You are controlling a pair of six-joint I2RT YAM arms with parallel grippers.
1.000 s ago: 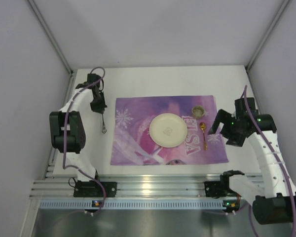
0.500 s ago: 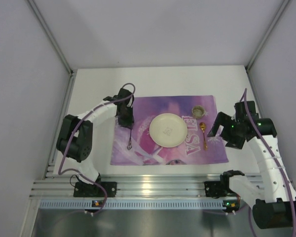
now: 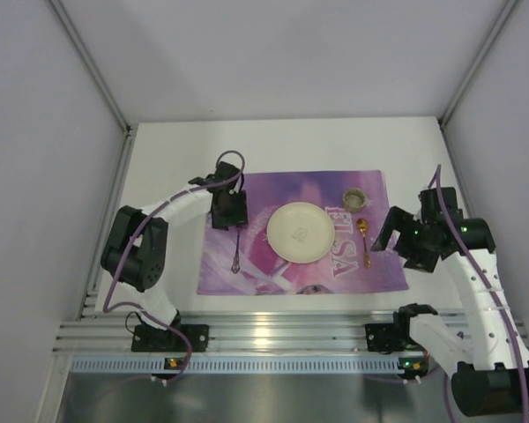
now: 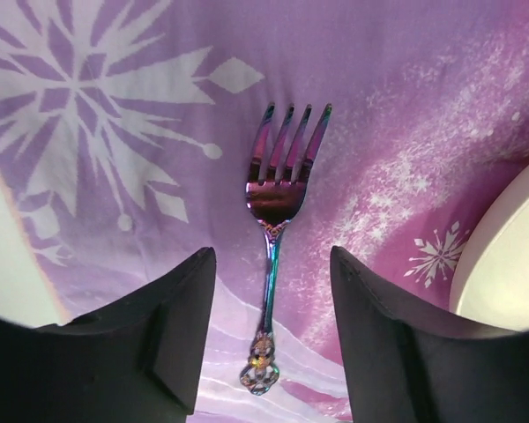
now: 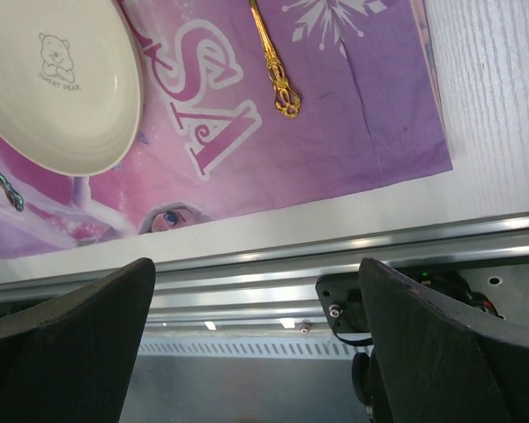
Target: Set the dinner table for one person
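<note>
While the left claw (image 4: 271,264) is held half open with nothing gripped | fork (image 4: 278,189) is seen flat between its fingers (image 4: 159,335), on the placemat (image 4: 406,132) | plate (image 4: 511,256) just right | table (image 3: 291,141) beneath | risk: fork could be dragged askew if a finger is caught on lifting.

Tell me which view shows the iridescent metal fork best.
Left wrist: the iridescent metal fork lies whole and close, tines and handle sharp. Top external shows it as a thin sliver; right wrist catches only one end.

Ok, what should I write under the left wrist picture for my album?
A rainbow fork lies flat on the purple snowflake placemat under the open left gripper.
</note>
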